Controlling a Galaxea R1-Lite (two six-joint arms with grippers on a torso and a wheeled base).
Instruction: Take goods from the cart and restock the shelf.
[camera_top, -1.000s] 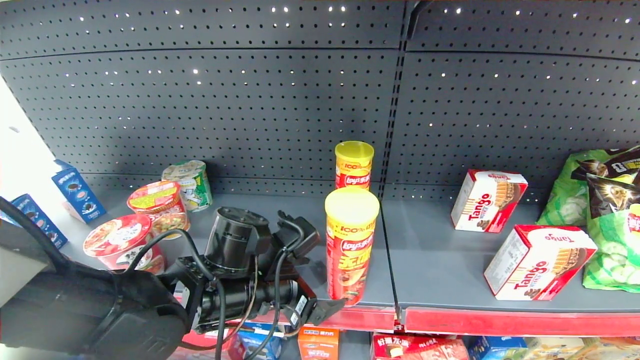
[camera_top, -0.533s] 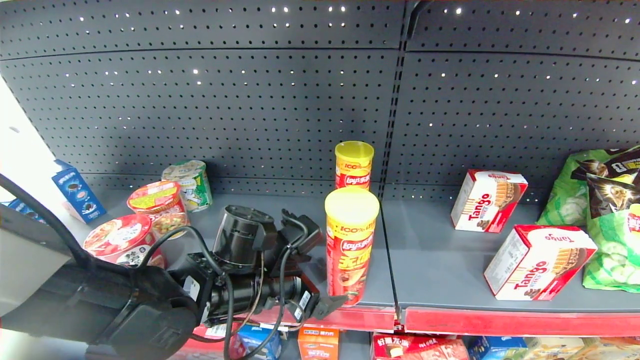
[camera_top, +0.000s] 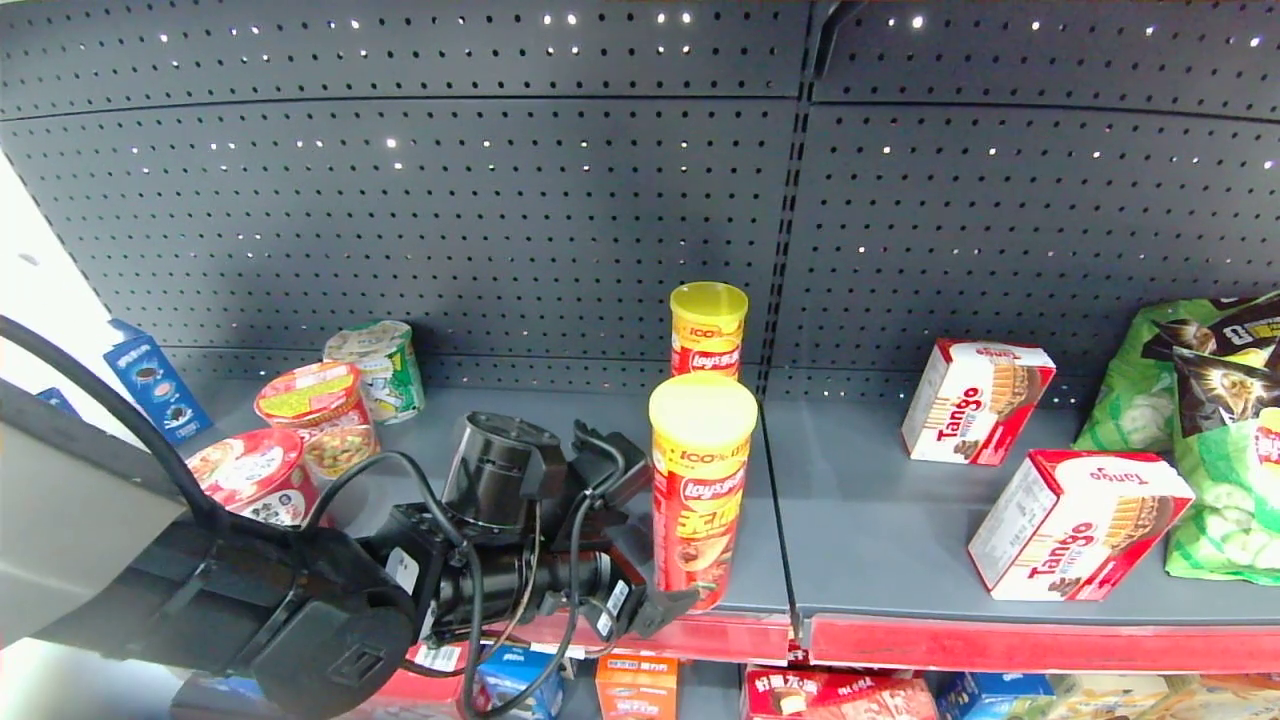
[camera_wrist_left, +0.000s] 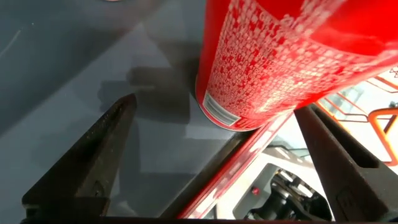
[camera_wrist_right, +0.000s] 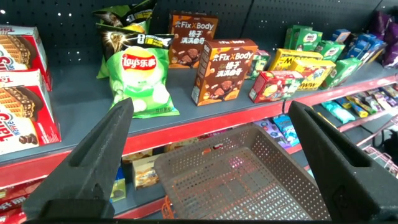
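Standing upright at the front of the shelf (camera_top: 880, 540), the front chips can (camera_top: 702, 490) has its base just beside the red lip (camera_top: 1000, 645), with almost no shelf showing in front of it. It is tall and narrow on a small footprint, so I judge it easy to topple.

The left claw (camera_top: 660, 598) sits low at the can's base, spread wide and gripping nothing. In the left wrist view the fingers (camera_wrist_left: 93, 162) flank the base with a clear gap only on the left side. The main risk is a pull-back that is not straight. If either finger clips the base, the can could spin, tip, or slide over the lip onto the lower shelves. A swing to the side before the fingers are past the can would do the same.

Pushing it inward carries a risk too. The rear chips can (camera_top: 708, 328) stands directly behind, apart from the front one, and a hard shove could knock the two together. The noodle cups (camera_top: 300, 410) stand near the arm on its left, and a wide sweep on the way out could catch them.

The right claw (camera_wrist_right: 211, 106) hangs open and empty above the cart basket (camera_wrist_right: 242, 174), which looks bare in the part shown, so the next pick may find nothing there.
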